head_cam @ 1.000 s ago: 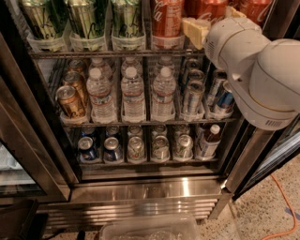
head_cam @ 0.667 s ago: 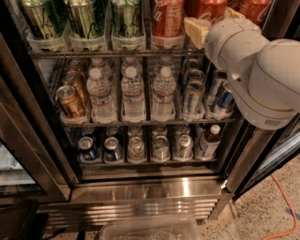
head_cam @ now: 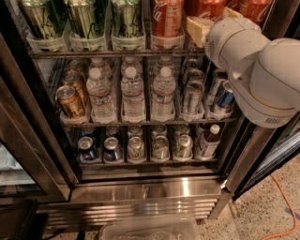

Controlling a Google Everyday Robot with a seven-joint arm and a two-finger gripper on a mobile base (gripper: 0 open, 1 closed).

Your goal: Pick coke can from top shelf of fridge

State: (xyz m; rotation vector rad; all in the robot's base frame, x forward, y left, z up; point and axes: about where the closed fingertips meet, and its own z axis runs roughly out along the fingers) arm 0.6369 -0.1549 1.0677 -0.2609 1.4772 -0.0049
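Observation:
The fridge (head_cam: 145,190) stands open with its dark racks in view. On the top shelf (head_cam: 93,53), clear lane trays hold green cans (head_cam: 86,18) on the left and red coke cans on the right. One coke can (head_cam: 166,16) stands free in its tray. My gripper (head_cam: 211,21), at the end of the white arm (head_cam: 262,75), reaches in at the top right, at a second coke can (head_cam: 206,6) just right of the free one. A third coke can (head_cam: 253,9) shows behind the arm. The can tops are cut off by the picture's edge.
The middle rack holds gold cans (head_cam: 70,101), water bottles (head_cam: 133,93) and slim silver-blue cans (head_cam: 192,96). The lower rack holds several small cans (head_cam: 136,147) and a bottle (head_cam: 208,140). The glass door (head_cam: 18,154) is at the left. A clear bin (head_cam: 150,229) lies on the floor, with an orange cable (head_cam: 281,206) to its right.

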